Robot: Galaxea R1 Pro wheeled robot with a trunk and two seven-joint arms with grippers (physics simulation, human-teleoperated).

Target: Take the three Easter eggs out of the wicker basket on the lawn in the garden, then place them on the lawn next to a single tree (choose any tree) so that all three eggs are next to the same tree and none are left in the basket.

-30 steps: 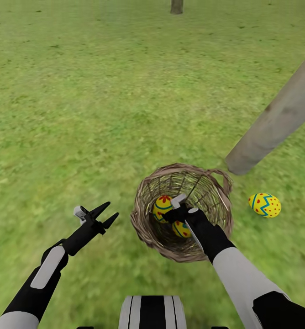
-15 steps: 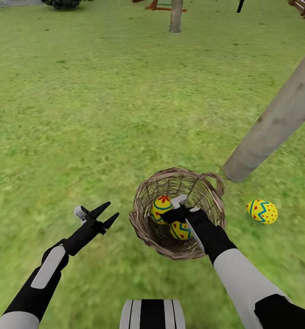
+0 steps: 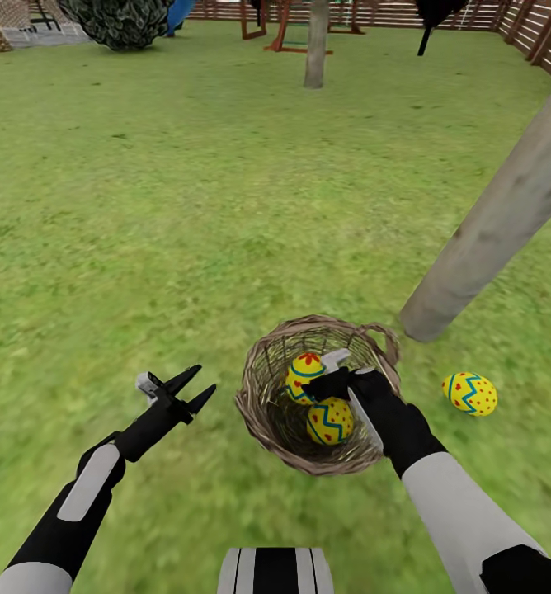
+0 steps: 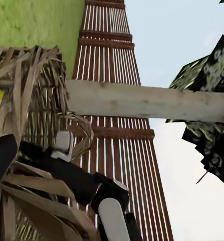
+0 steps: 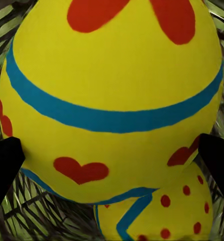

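The wicker basket (image 3: pixel 259 412) stands on the lawn (image 3: pixel 185 206) just in front of me. Two Easter eggs lie inside it: one with a red mark on top (image 3: pixel 304 371) and one with blue zigzags (image 3: pixel 330 421). My right gripper (image 3: pixel 325 381) reaches into the basket. In the right wrist view its fingertips (image 5: pixel 5 163) press both sides of the heart-painted egg (image 5: pixel 112 90), with the dotted egg (image 5: pixel 157 216) beneath. The third egg (image 3: pixel 469 393) rests on the grass beside the pale tree trunk (image 3: pixel 490 231). My left gripper (image 3: pixel 191 388) hangs open and empty left of the basket.
A second pale trunk (image 3: pixel 316 45) stands far ahead, with a round dark bush (image 3: pixel 119 21) at the far left. A slatted wooden fence (image 3: pixel 548 37) and play frames run along the back. The left wrist view has the basket's weave (image 4: pixel 31 90), the trunk (image 4: pixel 152 103) and the fence (image 4: pixel 117 150).
The head view has tilted up, bringing the fence and bush into sight. My right gripper has risen a little in the basket with the egg, uncovering the zigzag egg. The left arm is unchanged.
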